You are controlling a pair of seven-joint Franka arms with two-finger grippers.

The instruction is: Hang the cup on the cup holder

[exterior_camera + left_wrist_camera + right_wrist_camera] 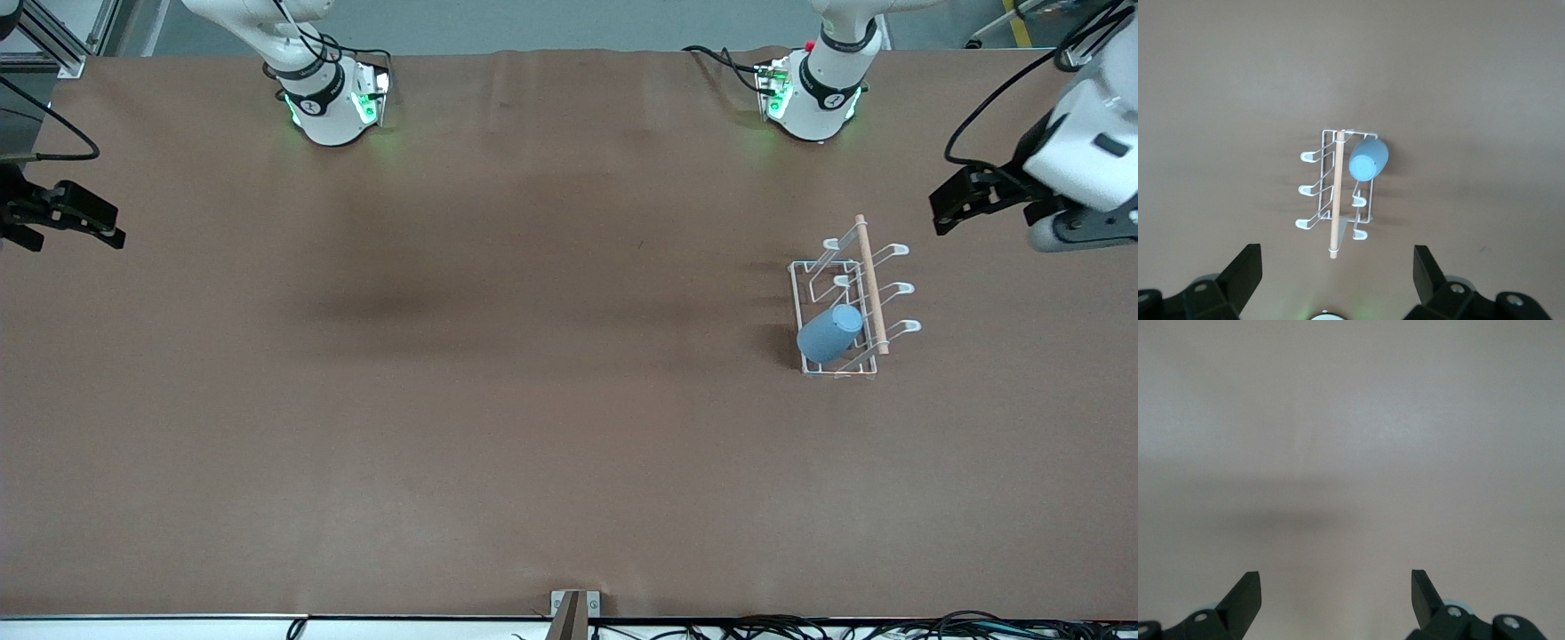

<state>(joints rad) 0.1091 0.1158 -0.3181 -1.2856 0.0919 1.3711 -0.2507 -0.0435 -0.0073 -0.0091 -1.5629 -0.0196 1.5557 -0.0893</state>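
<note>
Since the cup (829,334) already sits mouth-down on a prong of the cup holder (805,311), the hanging step reads as done and the task looks to be at or near its end. The right arm is drawn back and waiting; the left is still moving away.

Cup: light blue, tilted, closed base facing up and outward. It hangs on the prong at the holder's end nearest the front camera, on the side of the wooden rod (871,284) toward the right arm's end of the table. In the left wrist view its base (1363,167) shows as a flat disc just beside the rod. Nothing grips it.

Cup holder: white wire, stands toward the left arm's end of the table. The other five prongs are bare; no second cup on it, nothing lying in its base frame.

Left gripper (969,203): raised, over the table edge past the holder toward the left arm's end, well apart from it. Jaws spread wide, nothing between them (1338,280).

Right gripper (67,218): over the table's edge at the right arm's end, well apart from the holder. Jaws spread wide, empty (1336,600); only bare table under it.

Judgement: the next move calls for little, only keeping both arms off the holder. Risk: any brush against the light wire frame could tip the cup off its prong.
</note>
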